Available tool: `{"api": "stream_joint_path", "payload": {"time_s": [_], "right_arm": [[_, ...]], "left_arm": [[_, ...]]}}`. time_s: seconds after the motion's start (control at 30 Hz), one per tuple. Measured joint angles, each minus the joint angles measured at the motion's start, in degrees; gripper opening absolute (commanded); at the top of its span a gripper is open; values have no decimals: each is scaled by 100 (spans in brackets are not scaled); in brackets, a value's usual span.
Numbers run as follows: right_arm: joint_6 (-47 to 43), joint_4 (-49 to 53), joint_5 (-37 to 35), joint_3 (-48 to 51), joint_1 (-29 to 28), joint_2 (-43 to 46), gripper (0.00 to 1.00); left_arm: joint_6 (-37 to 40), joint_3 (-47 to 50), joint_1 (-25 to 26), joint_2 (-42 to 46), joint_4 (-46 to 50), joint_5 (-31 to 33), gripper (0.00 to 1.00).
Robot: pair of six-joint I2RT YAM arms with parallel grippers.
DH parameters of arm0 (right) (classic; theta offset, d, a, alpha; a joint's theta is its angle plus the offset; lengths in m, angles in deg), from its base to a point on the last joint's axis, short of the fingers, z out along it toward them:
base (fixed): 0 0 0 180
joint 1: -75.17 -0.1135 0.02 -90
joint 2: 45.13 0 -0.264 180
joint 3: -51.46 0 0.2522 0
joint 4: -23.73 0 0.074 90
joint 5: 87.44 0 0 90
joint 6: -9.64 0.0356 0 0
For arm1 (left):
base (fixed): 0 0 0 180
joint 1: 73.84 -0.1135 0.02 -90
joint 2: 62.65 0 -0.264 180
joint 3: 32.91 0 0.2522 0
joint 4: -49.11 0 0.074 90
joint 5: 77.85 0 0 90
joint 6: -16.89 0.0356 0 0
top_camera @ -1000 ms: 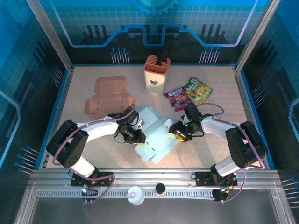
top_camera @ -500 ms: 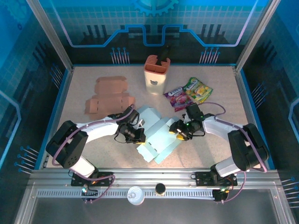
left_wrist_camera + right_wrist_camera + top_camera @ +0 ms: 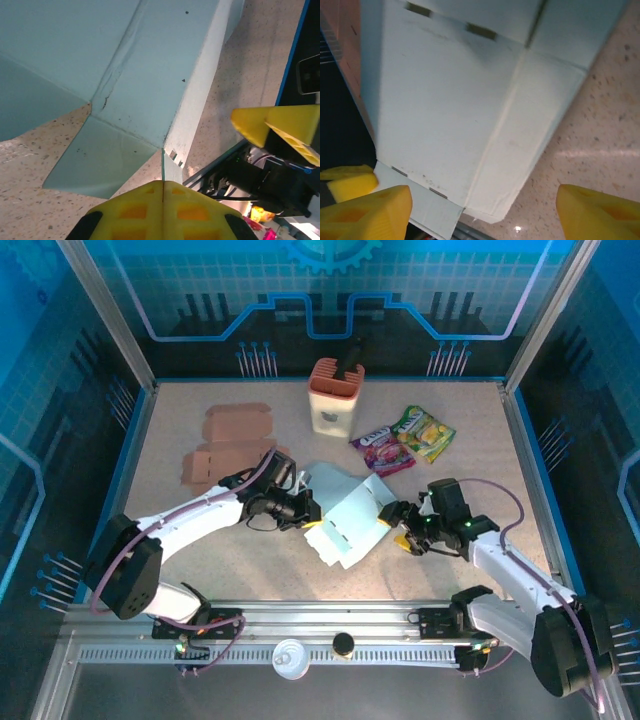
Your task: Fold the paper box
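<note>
The light blue paper box [image 3: 352, 512] lies partly folded in the middle of the table, one panel raised. My left gripper [image 3: 310, 517] is at its left edge, shut on a thin flap. In the left wrist view the yellow fingertips [image 3: 131, 210] of the gripper [image 3: 162, 186] pinch the sheet's edge, with the box [image 3: 150, 65] spreading beyond them. My right gripper [image 3: 402, 526] sits just right of the box, open and holding nothing. In the right wrist view the gripper [image 3: 485, 212] has its fingers [image 3: 370, 210] wide apart with the box [image 3: 455, 105] ahead of them.
A flat brown cardboard blank [image 3: 232, 443] lies at the back left. An orange-and-white holder [image 3: 335, 400] stands at the back centre. Two snack packets [image 3: 405, 440] lie at the back right. A white cup [image 3: 290, 658] and a black cap [image 3: 343, 645] sit on the front rail.
My left gripper has shut on the box's flap and lifted it towards the back. My right gripper has let go, opened wider and drawn back to the right. The box has shifted and changed shape.
</note>
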Motion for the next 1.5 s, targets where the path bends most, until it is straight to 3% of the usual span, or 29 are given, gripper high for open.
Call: {"api": "stream_joint_path", "payload": {"time_s": [0.33,0.67,1.03,1.3,1.5], "right_arm": [[1141,-1882,328,772,4,-485,83],[1893,-3578,400,780,4,-1309,66],[2072,-3530,356,664,203,-656,40],[2052,-3294,389,498,332,-623,19],[1943,-3108,398,323,391,-627,8]], "left_arm": [[-750,-4,-94,0,-461,-236,0],[-1147,-74,-125,2,-645,-382,0],[-1316,-74,-243,2,-658,-428,0],[-1316,-122,-289,2,-662,-450,0],[-1314,-162,-315,2,-667,-468,0]]}}
